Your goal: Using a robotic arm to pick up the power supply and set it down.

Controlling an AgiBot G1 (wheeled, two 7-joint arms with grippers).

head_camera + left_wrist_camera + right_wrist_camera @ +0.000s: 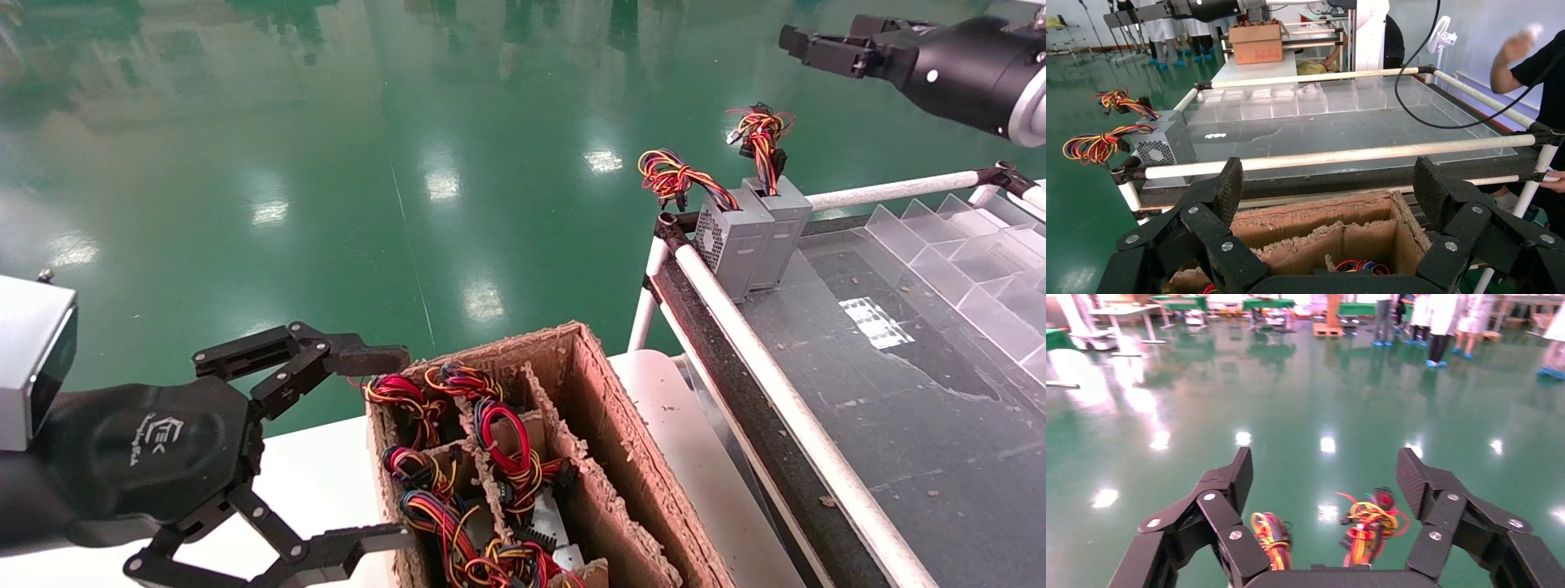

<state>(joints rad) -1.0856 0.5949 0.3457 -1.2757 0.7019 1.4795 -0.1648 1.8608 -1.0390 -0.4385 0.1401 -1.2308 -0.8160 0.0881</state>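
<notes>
Overhead, the right gripper (805,45) is hanging in the air above and beyond the power supply (782,237), with its fingers (1234,478) spread wide apart and holding nothing. That power supply is standing upright at the far corner of the dark surface (899,392), just inside the white rail (760,359), with its red, yellow, orange and black wire bundle (762,135) sticking straight up. Pressed against its side is standing a second grey box (731,237), showing a round fan grille and a curled wire loop (670,175) with purple strands. From the right wrist view only the tops of both wire bundles are showing between the fingers; the metal bodies are hidden below the gripper's own frame.

Well away from the power supply, the left gripper (368,445) is hovering beside the cardboard box (588,441), fingers (1225,190) also wide apart and empty. Inside the box's compartments more wire bundles are showing, their units mostly buried. A white logo is sitting on the left gripper's black housing, but its lettering is too small to read. Clear plastic bins (972,269) are lining the surface's far side, beyond the power supply.
</notes>
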